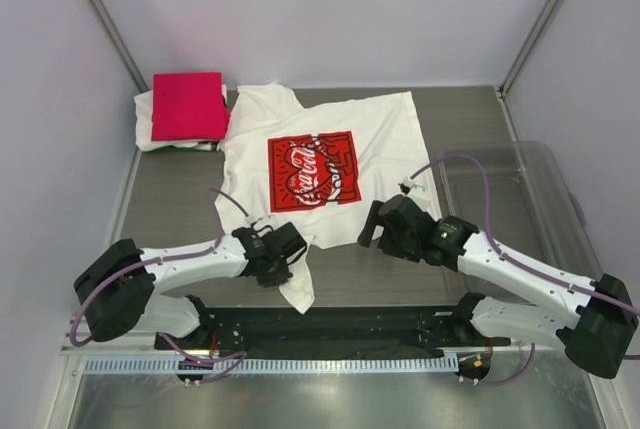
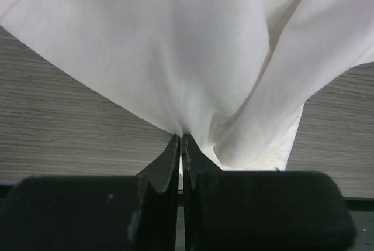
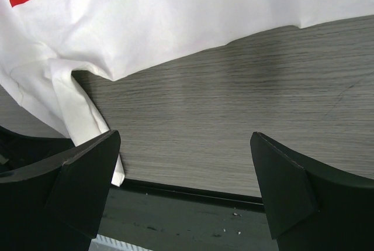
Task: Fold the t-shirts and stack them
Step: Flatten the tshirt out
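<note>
The white Coca-Cola t-shirt point(image 1: 330, 139) lies spread on the table with its red square print point(image 1: 314, 171) up. My left gripper point(image 1: 285, 249) is shut on the shirt's near left corner; in the left wrist view the white cloth point(image 2: 193, 58) bunches into the closed fingertips point(image 2: 181, 137). My right gripper point(image 1: 385, 224) is open and empty, just off the shirt's near right edge; the hem point(image 3: 175, 17) shows beyond its fingers. The crimson-pink t-shirt point(image 1: 188, 105) lies folded on another folded white shirt point(image 1: 148, 119) at the far left.
A clear plastic tub point(image 1: 520, 199) stands at the right of the table. A black strip point(image 1: 330, 324) runs along the table's near edge between the arm bases. White walls close the left, back and right sides.
</note>
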